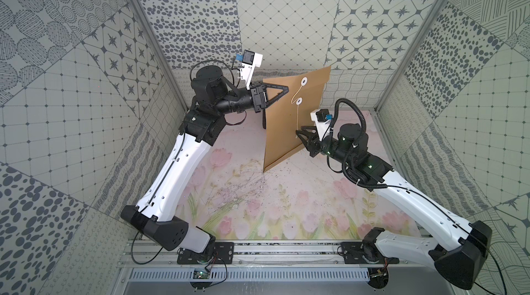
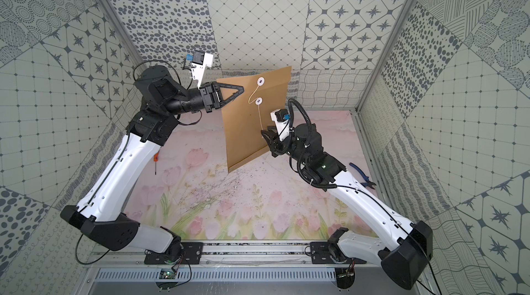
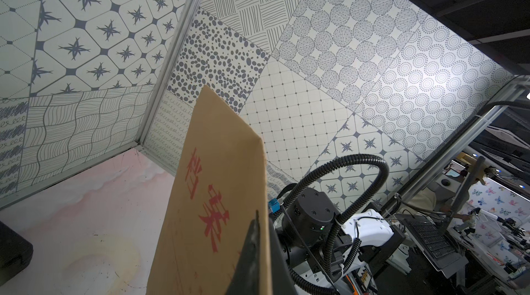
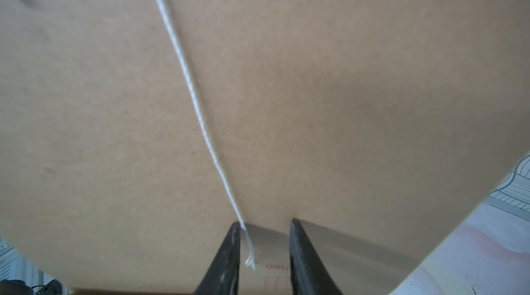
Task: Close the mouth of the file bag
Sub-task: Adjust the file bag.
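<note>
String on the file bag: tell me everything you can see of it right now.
The string is thin, white and looks like twisted cotton. It runs from the upper button, curves slackly to the lower button, then hangs straight down the brown face of the upright file bag. I cannot tell whether it is wound round the lower button. Its frayed end lies between the open fingers of the right gripper, close against one finger, not pinched.
</note>
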{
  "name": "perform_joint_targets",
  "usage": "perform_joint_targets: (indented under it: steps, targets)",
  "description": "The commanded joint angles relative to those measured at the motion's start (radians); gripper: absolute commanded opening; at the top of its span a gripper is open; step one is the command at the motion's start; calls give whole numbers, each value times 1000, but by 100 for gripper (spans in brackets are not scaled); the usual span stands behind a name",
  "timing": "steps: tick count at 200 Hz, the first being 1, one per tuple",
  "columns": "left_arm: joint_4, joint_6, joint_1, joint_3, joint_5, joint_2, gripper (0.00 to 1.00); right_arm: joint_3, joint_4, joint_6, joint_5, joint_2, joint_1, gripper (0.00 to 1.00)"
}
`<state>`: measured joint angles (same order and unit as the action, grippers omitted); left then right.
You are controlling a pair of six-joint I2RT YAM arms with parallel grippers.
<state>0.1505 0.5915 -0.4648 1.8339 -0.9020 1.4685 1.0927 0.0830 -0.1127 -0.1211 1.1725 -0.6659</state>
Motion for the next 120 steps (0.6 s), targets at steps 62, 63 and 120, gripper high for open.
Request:
perform_joint_targets:
  steps: [62,63,120]
  targets:
    - [-29,-20,-19,35,-22,23,0,41,-76,-39,0,48,-3,17]
    - [-29,-19,-19,35,-23,23,0,41,-77,-38,-1,48,-4,17]
    - [-29,-22,-25,27,-21,21,0,47,-91,-44,21,55,-3,6]
